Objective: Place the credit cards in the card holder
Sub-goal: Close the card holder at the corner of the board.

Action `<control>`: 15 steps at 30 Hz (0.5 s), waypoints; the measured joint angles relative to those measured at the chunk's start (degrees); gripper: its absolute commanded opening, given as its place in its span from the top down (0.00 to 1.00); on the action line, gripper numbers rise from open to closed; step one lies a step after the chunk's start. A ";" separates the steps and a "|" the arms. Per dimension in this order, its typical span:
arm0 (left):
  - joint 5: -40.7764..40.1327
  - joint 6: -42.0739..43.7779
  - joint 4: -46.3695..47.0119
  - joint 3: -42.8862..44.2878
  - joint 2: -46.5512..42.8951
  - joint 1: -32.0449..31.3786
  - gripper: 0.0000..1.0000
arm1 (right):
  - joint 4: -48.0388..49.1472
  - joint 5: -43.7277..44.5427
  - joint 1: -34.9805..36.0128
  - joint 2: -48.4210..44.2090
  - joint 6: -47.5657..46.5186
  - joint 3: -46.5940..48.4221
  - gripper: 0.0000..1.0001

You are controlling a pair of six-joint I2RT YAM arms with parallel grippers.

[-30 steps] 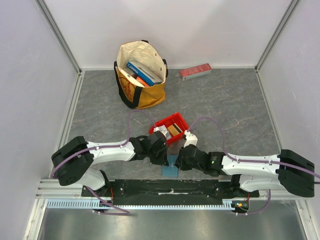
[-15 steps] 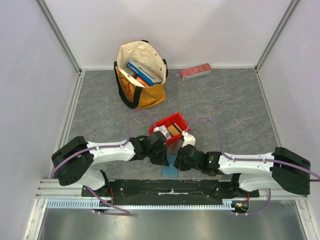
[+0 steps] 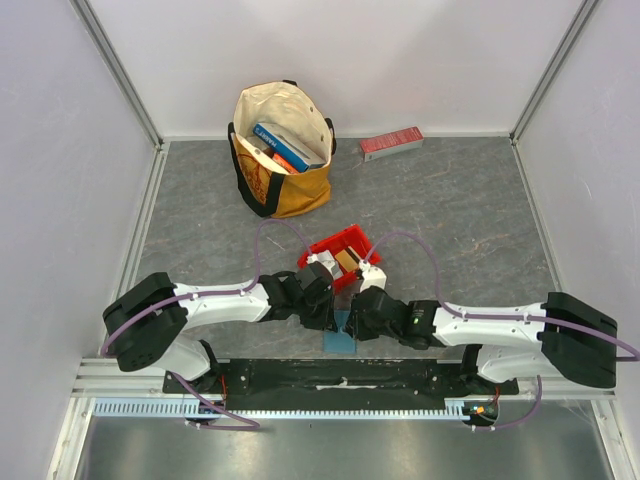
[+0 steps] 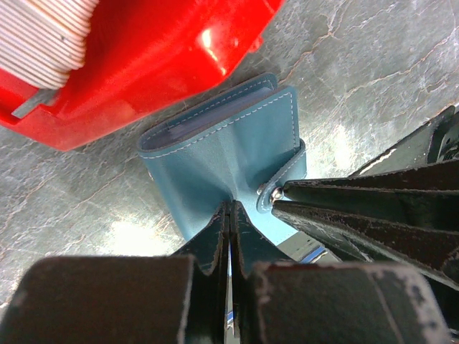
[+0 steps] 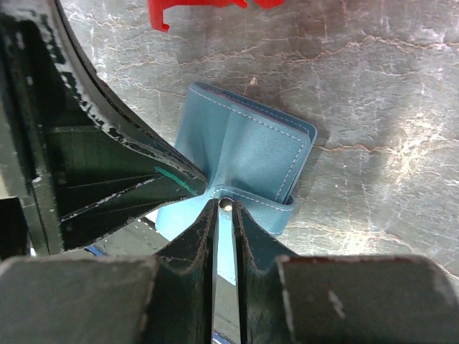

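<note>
Teal leather is pinched from two sides, and that is your risk. The card holder [image 4: 229,136] lies folded on the table [image 4: 373,64], just beside the near side of the red bin [image 4: 165,64]. Your left gripper [image 4: 228,208] is clenched on its cover. Your right gripper [image 5: 226,204] is closed narrowly on the closure tab [image 5: 258,202], right by the snap. If you pull the two apart unevenly, I judge the tab could slip free, or the whole holder could lift and drag against the bin instead of unfolding. The credit cards [image 4: 39,32] sit stacked inside the bin, so none is in the holder yet.
</note>
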 measured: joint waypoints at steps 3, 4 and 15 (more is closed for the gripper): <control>0.00 0.00 0.00 0.00 0.00 0.00 0.98 | -0.79 0.07 0.00 -0.59 -0.59 0.50 0.80; 0.00 0.00 0.00 0.00 0.00 0.00 0.98 | -0.98 0.07 -0.02 -0.94 -0.79 0.55 0.80; 0.00 0.00 0.00 0.00 0.00 0.00 0.98 | -1.38 -0.37 -0.02 1.75 -1.57 1.42 0.80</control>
